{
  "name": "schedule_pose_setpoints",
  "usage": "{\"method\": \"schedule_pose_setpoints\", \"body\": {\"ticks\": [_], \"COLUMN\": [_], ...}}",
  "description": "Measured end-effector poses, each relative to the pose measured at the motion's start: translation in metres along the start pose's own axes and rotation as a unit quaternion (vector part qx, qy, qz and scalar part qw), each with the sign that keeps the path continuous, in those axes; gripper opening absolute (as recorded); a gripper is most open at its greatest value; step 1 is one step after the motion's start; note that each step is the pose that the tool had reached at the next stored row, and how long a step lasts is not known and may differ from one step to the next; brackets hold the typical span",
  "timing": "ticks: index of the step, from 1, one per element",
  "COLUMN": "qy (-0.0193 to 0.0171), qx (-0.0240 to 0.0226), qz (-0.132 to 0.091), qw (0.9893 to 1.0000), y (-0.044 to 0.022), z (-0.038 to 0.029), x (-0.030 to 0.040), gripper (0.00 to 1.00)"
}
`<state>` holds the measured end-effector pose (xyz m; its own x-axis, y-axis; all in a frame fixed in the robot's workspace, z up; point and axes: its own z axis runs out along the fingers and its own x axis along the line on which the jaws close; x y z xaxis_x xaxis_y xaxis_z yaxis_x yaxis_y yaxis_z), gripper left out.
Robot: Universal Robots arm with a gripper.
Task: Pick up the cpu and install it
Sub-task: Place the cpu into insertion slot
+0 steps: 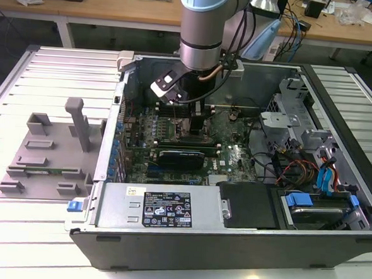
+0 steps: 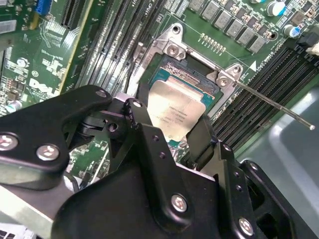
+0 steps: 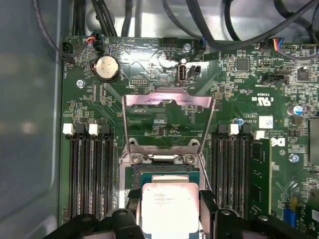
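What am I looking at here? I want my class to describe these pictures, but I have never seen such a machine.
A robot arm reaches down into an open computer case on a slatted table. The exterior view looks on from off the arm; both wrist views ride on the arm and look down at the green board. The black claw grips a silvery cpu by two edges, right over its socket, whose metal lid stands open. A grey tray lies at the exterior view's left.
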<state>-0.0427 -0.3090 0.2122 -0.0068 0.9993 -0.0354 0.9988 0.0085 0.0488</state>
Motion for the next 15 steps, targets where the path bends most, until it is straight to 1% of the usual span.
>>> {"method": "schedule_pose_setpoints", "body": {"ticks": [2, 4, 6, 9, 10, 13, 15], "qy": [-0.0001, -0.0001, 0.0, 0.0, 0.0, -0.0002, 0.0], "qx": [0.0005, 0.0007, 0.0008, 0.0008, 0.0008, 0.001, 0.0008], "qz": [0.0, 0.0, 0.0, 0.0, 0.0, 0.0, 0.0], "qw": [1.0, 1.0, 1.0, 1.0, 1.0, 1.0, 1.0], "y": [-0.0007, -0.0016, -0.0023, -0.0026, -0.0027, -0.0028, 0.0004], "z": [0.0039, 0.0059, 0.0096, 0.0114, 0.0135, 0.0144, 0.0148], "x": [0.001, 0.0011, 0.0013, 0.0014, 0.0015, 0.0014, 0.0015], "gripper": [0.55, 0.55, 0.55, 0.55, 0.55, 0.55, 0.55]}}
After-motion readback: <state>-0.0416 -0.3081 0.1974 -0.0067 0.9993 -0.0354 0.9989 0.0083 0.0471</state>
